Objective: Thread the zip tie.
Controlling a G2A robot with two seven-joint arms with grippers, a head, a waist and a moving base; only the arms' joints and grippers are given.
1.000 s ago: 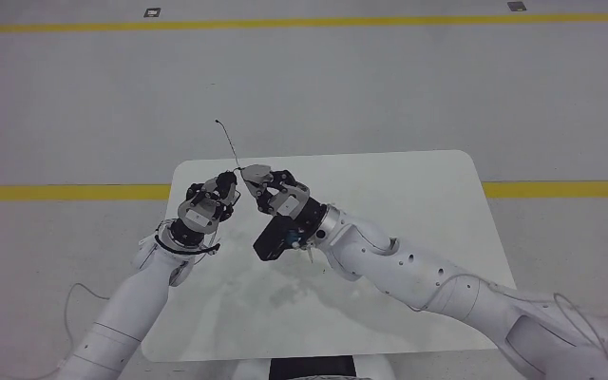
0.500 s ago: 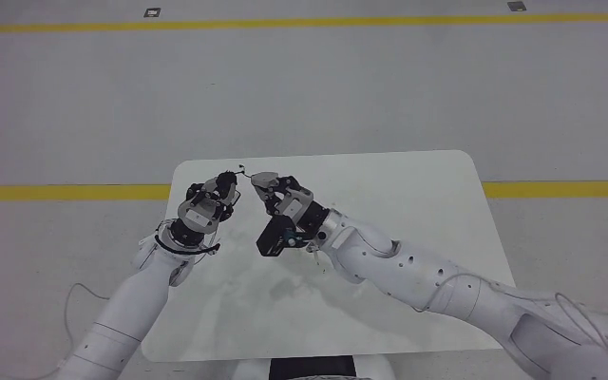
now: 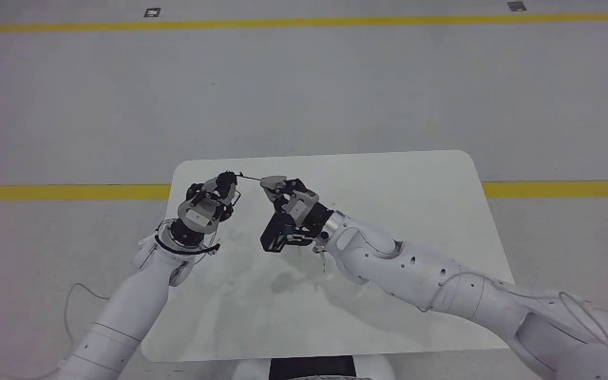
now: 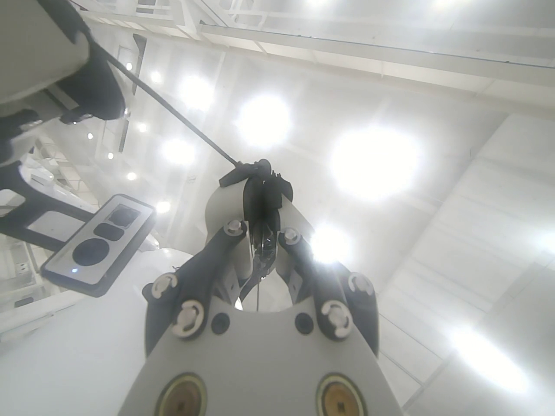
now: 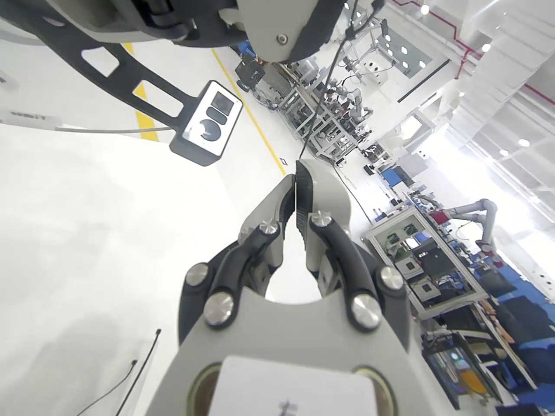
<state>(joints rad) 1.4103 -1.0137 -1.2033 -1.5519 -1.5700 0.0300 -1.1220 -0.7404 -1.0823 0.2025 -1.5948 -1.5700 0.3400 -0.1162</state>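
Observation:
A thin black zip tie (image 3: pixel 252 177) is stretched between my two grippers above the far left part of the white table (image 3: pixel 408 190). My left gripper (image 3: pixel 228 179) is shut on the tie's head end, seen close up as the left gripper (image 4: pixel 261 188) with the strap (image 4: pixel 173 108) running away to the other arm's finger (image 4: pixel 93 84). My right gripper (image 3: pixel 269 182) is shut on the strap, its tips (image 5: pixel 296 175) pinching the tie (image 5: pixel 323 88) that rises to the left gripper (image 5: pixel 282 10). The tie's free end (image 5: pixel 378 1) sticks out beyond.
Two spare black zip ties (image 5: pixel 145 361) lie on the table (image 5: pixel 86 218) near the right arm. A yellow floor line (image 3: pixel 76 192) runs behind the table. The table's right half (image 3: pixel 427 247) is bare apart from the right arm.
The right gripper has drawn away to the right from the left one. The long tail that stuck out past the table's far edge has gone; a short stretch of strap now spans the gap.

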